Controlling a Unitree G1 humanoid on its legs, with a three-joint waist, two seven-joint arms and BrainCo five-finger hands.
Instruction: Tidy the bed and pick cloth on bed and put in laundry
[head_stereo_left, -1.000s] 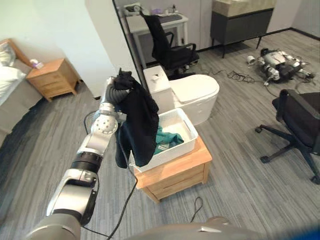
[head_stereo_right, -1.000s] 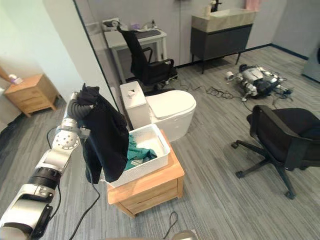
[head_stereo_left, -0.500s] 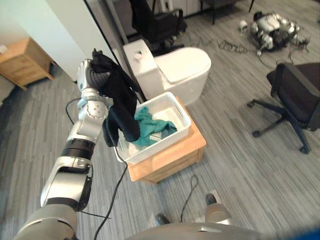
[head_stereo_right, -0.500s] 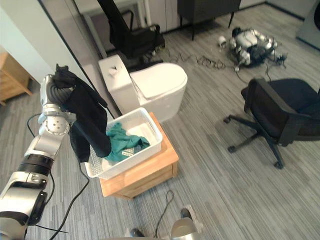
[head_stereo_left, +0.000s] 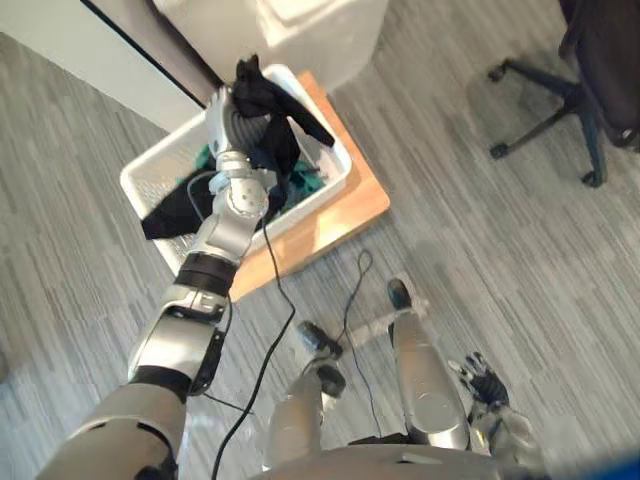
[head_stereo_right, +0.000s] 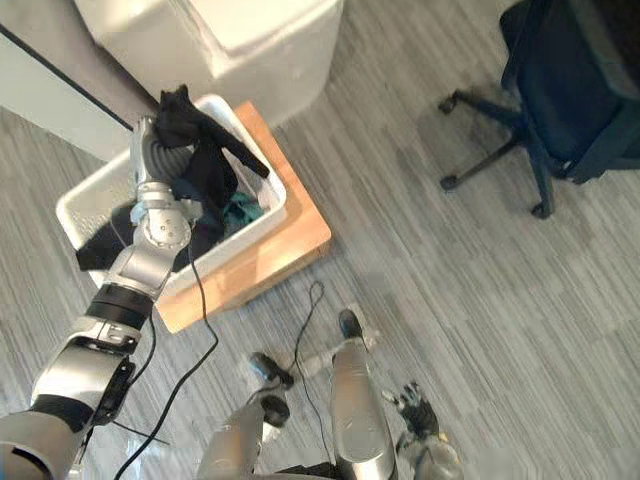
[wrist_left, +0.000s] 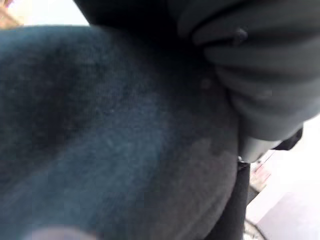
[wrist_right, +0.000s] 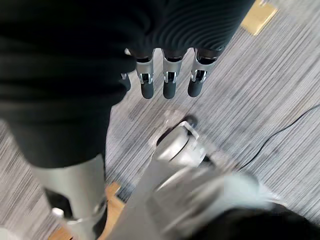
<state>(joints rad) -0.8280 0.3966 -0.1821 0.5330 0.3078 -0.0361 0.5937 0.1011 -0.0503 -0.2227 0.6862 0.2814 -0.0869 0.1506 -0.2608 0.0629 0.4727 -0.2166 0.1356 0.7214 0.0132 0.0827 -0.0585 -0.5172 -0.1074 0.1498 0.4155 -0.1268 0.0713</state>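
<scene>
A white laundry basket (head_stereo_left: 135, 190) sits on a wooden nightstand (head_stereo_left: 357, 203). Over it, the left hand (head_stereo_left: 236, 128) is draped in a black cloth (head_stereo_left: 262, 88) that trails down into the basket; it grips the cloth. Lower right, the right hand (wrist_right: 168, 85) hangs empty, fingers relaxed.

- Basket (head_stereo_left: 322, 185): white, open-topped, on the wooden bench (head_stereo_left: 355, 200). Inside partly taken up by teal cloth (head_stereo_right: 238, 207); black cloth (head_stereo_left: 270, 105) hangs over its middle and trails across the left rim.
- Toilet (head_stereo_left: 310, 30): just behind the basket, closes the far side.
- Office chair (head_stereo_left: 605, 50): well apart, right.
- Floor (head_stereo_left: 480, 230): open between bench and chair.
</scene>
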